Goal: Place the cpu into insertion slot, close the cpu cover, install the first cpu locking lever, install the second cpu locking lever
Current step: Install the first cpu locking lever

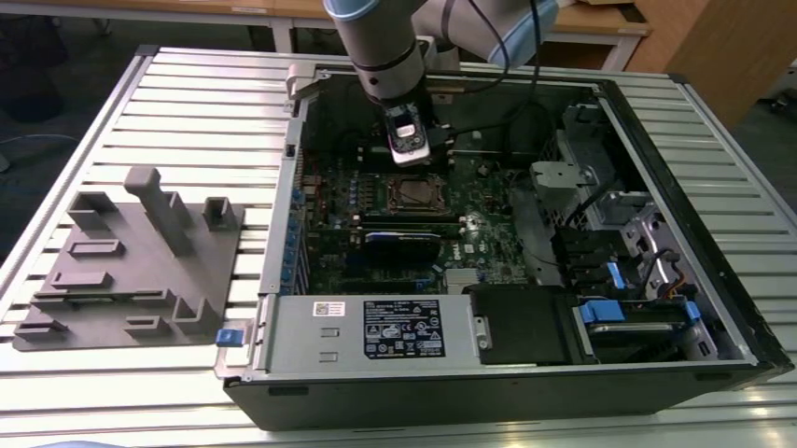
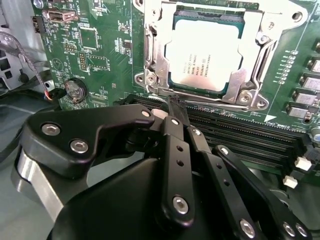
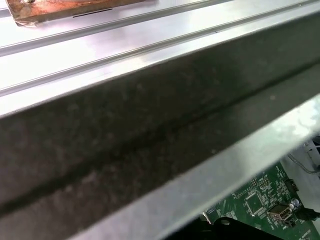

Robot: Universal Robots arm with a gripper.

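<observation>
You are looking at an opened computer case (image 1: pixel 697 280) lying on a slatted metal table (image 1: pixel 187 103), beside a grey moulded fixture (image 1: pixel 137 261). The cpu (image 2: pixel 205 52) is sitting in the insertion slot (image 2: pixel 160 82) on the green motherboard (image 2: pixel 100 55), silver top facing up. The cpu cover (image 2: pixel 255 65) is lying down around the chip, framing it. The gripper (image 2: pixel 175 107) is hovering just beside the slot's edge, its black fingers (image 2: pixel 176 135) pressing together with nothing between them. In the exterior view, the arm (image 1: pixel 380 47) is reaching down into the case above the slot.
</observation>
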